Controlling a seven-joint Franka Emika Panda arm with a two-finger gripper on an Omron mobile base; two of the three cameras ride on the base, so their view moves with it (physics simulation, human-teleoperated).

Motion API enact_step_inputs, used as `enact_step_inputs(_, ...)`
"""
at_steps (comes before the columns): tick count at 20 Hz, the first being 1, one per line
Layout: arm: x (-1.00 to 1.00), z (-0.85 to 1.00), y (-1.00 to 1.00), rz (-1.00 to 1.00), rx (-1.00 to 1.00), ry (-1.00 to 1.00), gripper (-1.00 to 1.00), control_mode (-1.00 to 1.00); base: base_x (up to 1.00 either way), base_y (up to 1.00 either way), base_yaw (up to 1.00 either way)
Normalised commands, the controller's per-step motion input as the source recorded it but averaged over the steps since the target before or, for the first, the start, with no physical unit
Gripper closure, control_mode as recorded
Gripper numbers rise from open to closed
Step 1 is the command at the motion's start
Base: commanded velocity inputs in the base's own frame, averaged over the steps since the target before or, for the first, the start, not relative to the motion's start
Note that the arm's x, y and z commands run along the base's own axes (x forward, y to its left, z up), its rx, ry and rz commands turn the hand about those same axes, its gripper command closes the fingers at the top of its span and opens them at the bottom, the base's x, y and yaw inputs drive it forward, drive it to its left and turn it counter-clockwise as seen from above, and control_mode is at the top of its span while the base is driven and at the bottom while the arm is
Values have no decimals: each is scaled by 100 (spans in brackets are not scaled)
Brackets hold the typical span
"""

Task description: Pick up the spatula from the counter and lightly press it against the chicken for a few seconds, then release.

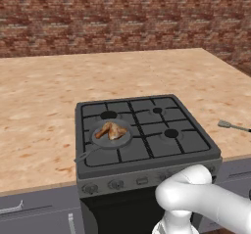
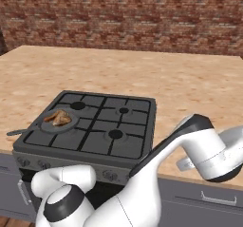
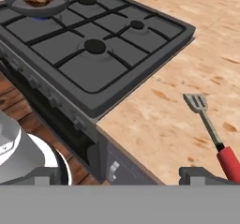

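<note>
Hovering at the table (image 3: 154,124) edge with claw (image 3: 124,176) spread wide and empty, facing the spatula (image 3: 212,131) flat on the table beside the stove (image 3: 93,45), red handle nearest one fingertip (image 3: 206,175), slotted head angled away toward the stove.

The white Franka arm with dark joints (image 2: 137,197) rises low in front of the worktop (image 3: 154,124), folds at a rounded white elbow (image 1: 188,191) and stretches up and to the right to a bulky wrist (image 2: 209,150) near the worktop's front edge. The two-finger gripper (image 3: 123,175) is tilted down across that front edge. Its jaws are spread wide with nothing between them, the small dark fingertips (image 3: 201,174) far apart.
</note>
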Motion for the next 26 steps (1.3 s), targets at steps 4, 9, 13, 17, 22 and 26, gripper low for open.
enact_step_inputs(4, 16, -21, -6, 1, 0, 1, -100, -100, 0, 0, 0)
enact_step_inputs(9, 20, -25, -9, 4, 0, 2, -100, -100, 0, 0, 0)
enact_step_inputs(13, 21, -21, -17, 7, 0, 2, -100, -100, 0, 0, 0)
enact_step_inputs(17, 16, -9, -25, 8, 0, 1, -100, -100, 0, 0, 0)
enact_step_inputs(22, 10, -2, -25, 7, 0, 1, -100, -100, 0, 0, 0)
enact_step_inputs(26, 5, -2, -20, 4, 0, 0, -100, -100, 0, 0, 0)
